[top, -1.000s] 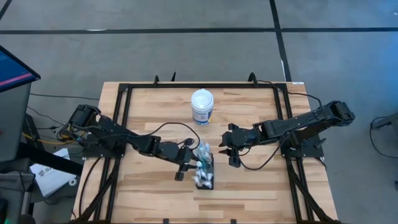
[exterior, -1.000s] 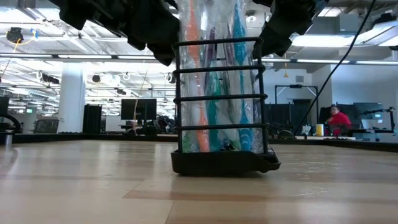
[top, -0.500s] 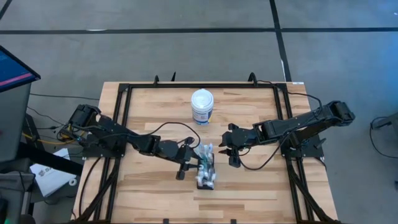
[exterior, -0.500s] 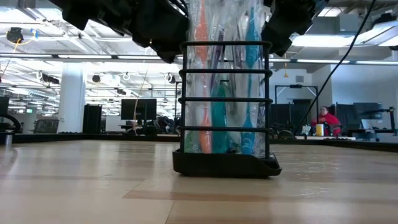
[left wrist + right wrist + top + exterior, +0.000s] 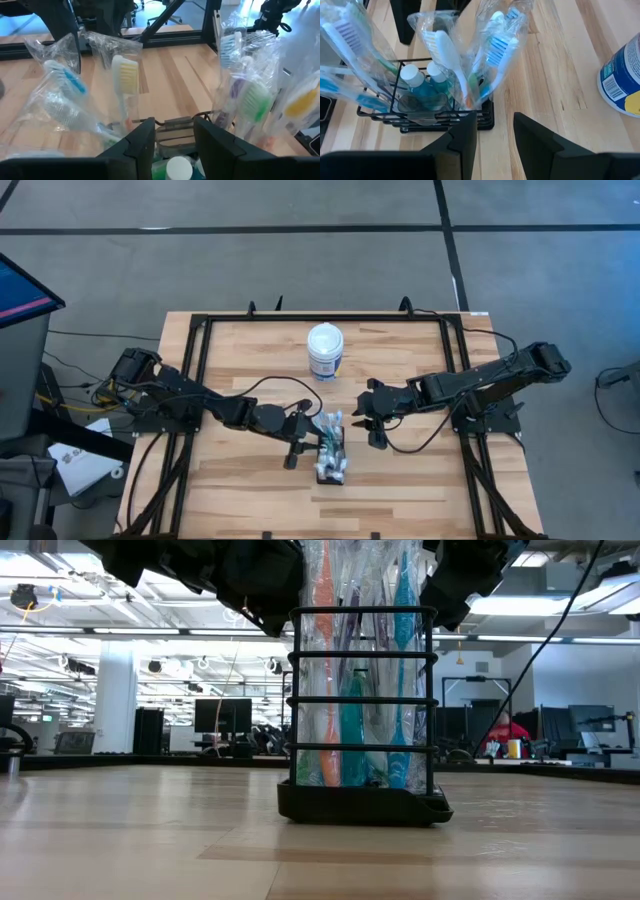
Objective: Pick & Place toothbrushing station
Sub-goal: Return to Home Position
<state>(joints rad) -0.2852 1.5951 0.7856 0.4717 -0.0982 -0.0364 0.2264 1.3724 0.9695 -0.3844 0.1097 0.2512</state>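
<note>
Shifted a little over the last second, the toothbrushing station [image 5: 360,808] is now seen squarer and upright in the low view. No further change is noted over the last half second. A person [image 5: 503,730] in red in the room behind has been carried further left in that view. Both arms are found almost where they were.

The left hand [image 5: 299,437] is held just beside the station on the left arm's side. Its fingers [image 5: 144,145] are kept moderately apart. The station's wire rim and a white bottle cap [image 5: 178,167] are seen in the gap, and no contact with either can be made out.

The right hand [image 5: 363,418] is held near the station on the other side, apart from it. Its fingers [image 5: 466,140] are spread about as far, and nothing is gripped between them.

The station is set between the two hands, on the half of the tabletop [image 5: 230,480] nearer the front edge. Its long axis is laid roughly from the back edge to the front edge, and its open top is turned upward. Wrapped toothbrushes [image 5: 445,50] are stood in it heads up, and two blue mouthwash bottles [image 5: 415,80] with white caps are held near the middle.

A white tub [image 5: 325,352] with a blue label is seen well apart, toward the back edge.
</note>
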